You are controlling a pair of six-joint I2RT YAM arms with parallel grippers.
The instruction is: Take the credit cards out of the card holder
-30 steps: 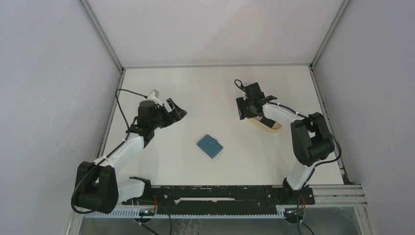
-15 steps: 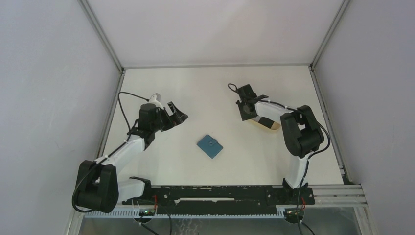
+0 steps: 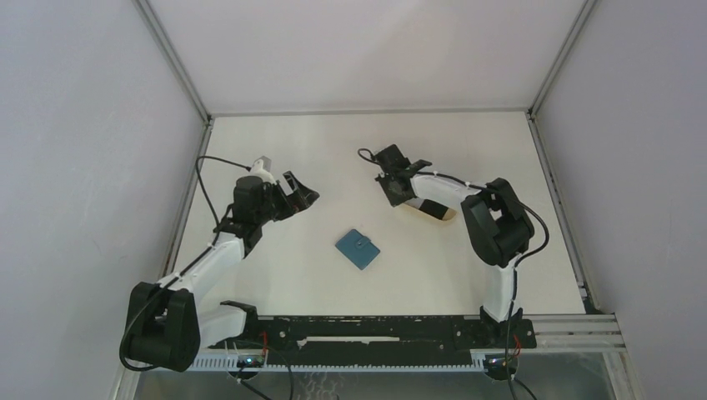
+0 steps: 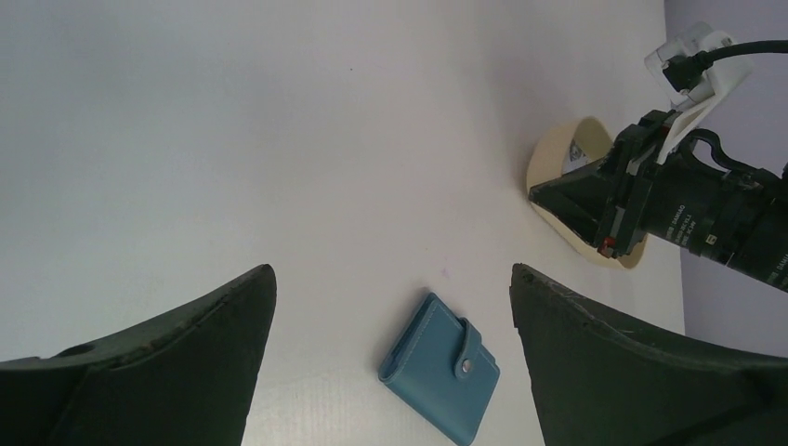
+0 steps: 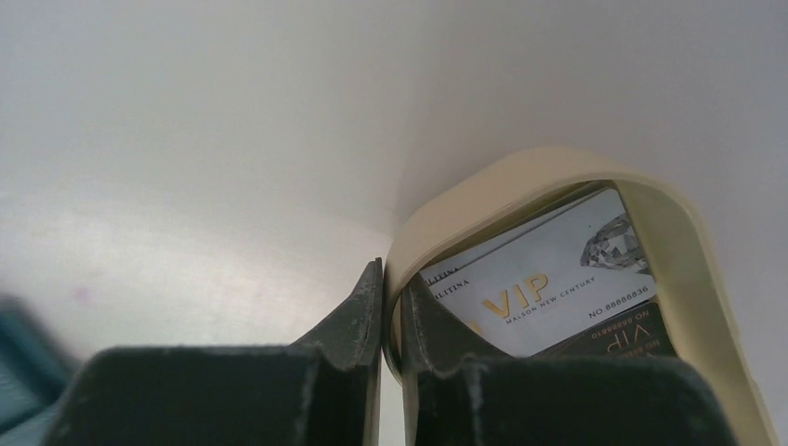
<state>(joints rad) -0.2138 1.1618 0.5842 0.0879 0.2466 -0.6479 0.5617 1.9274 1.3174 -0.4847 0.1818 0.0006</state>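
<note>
The card holder (image 3: pixel 358 249), a closed teal wallet with its snap tab fastened, lies flat mid-table; in the left wrist view the card holder (image 4: pixel 439 381) sits below and between my open left fingers. My left gripper (image 3: pixel 304 190) (image 4: pixel 392 269) hovers to its upper left, holding nothing. A white credit card (image 5: pixel 548 269) and a black credit card (image 5: pixel 623 339), both marked VIP, lie in a tan oval tray (image 5: pixel 520 167) (image 3: pixel 442 212). My right gripper (image 3: pixel 392 187) (image 5: pixel 395 274) is shut on that tray's left wall, one finger inside and one outside.
The tan tray (image 4: pixel 548 172) stands right of the wallet, with the right arm's wrist over it. Grey walls enclose the white table on three sides. The arm bases and a black rail run along the near edge.
My right gripper has closed on the tray's wall and swung left, and the tray has shifted left with it. The left arm has hardly moved. The wallet lies where it was.
</note>
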